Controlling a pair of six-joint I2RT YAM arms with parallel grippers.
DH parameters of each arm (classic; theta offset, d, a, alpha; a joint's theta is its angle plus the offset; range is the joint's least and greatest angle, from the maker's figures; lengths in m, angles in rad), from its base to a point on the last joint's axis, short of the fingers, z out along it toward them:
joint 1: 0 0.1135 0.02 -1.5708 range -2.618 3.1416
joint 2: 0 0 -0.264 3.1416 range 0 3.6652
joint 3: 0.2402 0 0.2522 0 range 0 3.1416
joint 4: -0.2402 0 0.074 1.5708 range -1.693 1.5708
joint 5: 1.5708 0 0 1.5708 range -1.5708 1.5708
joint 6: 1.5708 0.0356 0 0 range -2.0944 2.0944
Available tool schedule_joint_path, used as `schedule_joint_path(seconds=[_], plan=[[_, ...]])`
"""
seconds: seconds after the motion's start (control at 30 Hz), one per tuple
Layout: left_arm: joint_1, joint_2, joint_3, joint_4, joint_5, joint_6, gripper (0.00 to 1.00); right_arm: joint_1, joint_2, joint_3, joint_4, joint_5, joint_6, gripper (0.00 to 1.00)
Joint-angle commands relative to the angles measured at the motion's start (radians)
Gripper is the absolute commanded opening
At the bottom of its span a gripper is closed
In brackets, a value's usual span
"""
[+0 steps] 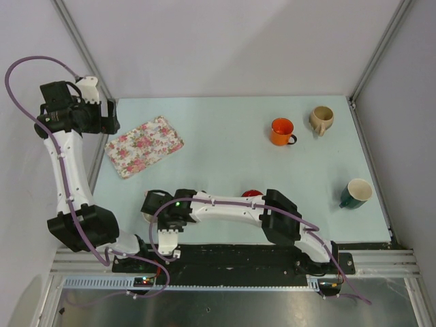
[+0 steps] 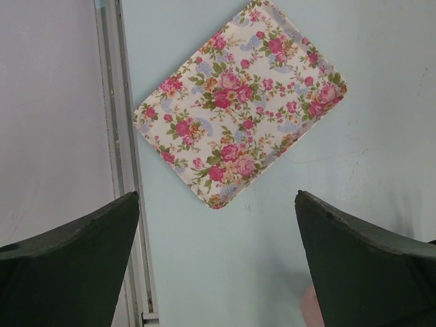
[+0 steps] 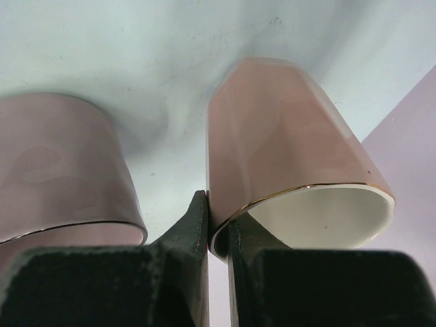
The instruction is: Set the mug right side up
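A pink mug with a gold rim [image 3: 286,143] fills the right wrist view, its white inside turned towards the camera. My right gripper [image 3: 216,204] is shut on its rim, one finger outside the wall and one inside. In the top view the right gripper [image 1: 151,204] is at the near left of the table and hides the mug, apart from a pale bit [image 1: 145,218]. A second pink, gold-rimmed shape [image 3: 61,170] stands just left of the fingers. My left gripper [image 1: 109,119] [image 2: 218,231] is open and empty, high over the table's left edge.
A floral tray [image 1: 144,145] [image 2: 242,102] lies at the left. An orange mug [image 1: 281,131] and a beige mug [image 1: 321,119] stand at the far right, a dark green mug [image 1: 355,193] at the right edge. A red object [image 1: 251,193] peeks from behind the right arm.
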Motion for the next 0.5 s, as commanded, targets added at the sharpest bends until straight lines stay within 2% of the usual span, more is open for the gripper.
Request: schedule_joint_path(seconds=[0.0,0.47], plan=[[0.014,-0.015,0.005,0.012,0.035,0.022,1.0,0.003,-0.043,0.018,0.069,0.0,0.017,0.02],[0.015,-0.014,-0.002,0.012,0.045,0.028,1.0,0.002,-0.006,0.027,0.093,-0.054,0.026,0.08]])
